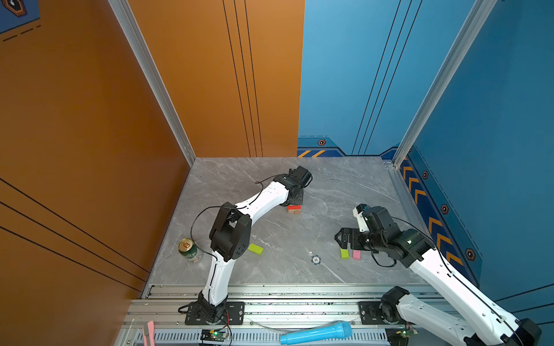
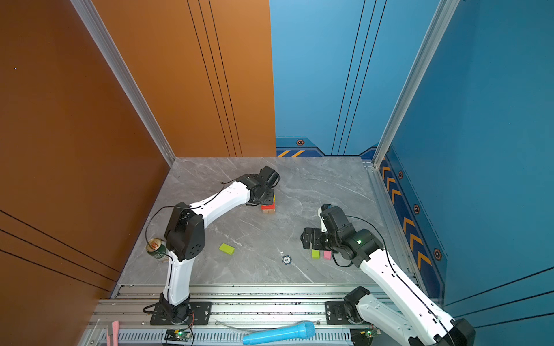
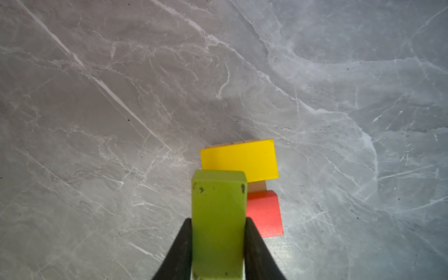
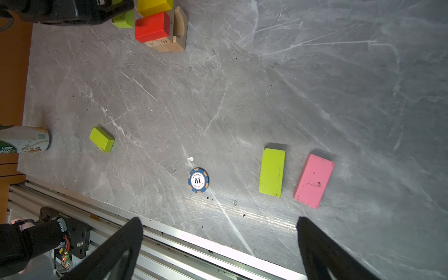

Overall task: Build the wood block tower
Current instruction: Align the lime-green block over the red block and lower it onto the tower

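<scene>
1. A part-built tower stands toward the far middle of the grey worktop. It has tan blocks at the base, with a red block and a yellow block laid side by side on them.
2. The left fingers are clamped on the long sides of a lime green block. They hold it at the stack's edge, crosswise to the yellow one.
3. The right fingers stand wide apart with nothing between them. They hover at the front right of the worktop near a second lime green block and a pink block, which lie flat just beside each other without touching.
4. A third lime green block lies alone by the left arm's elbow, well apart from the tower.
5. The build looks roughly half done. Two layers are down, the held block is not yet released, and three loose blocks wait on the worktop.
6. A green drink can and a blue-white chip also sit on the worktop and look like bystanders to the build.
7. Several things are hard to make out:
   - Whether the held block already touches the stack cannot be told.
   - In both top views the left wrist covers the tower's top.
   - The count of tan blocks underneath is unclear.
   - The held block's rear end runs out of the left wrist view.
</scene>
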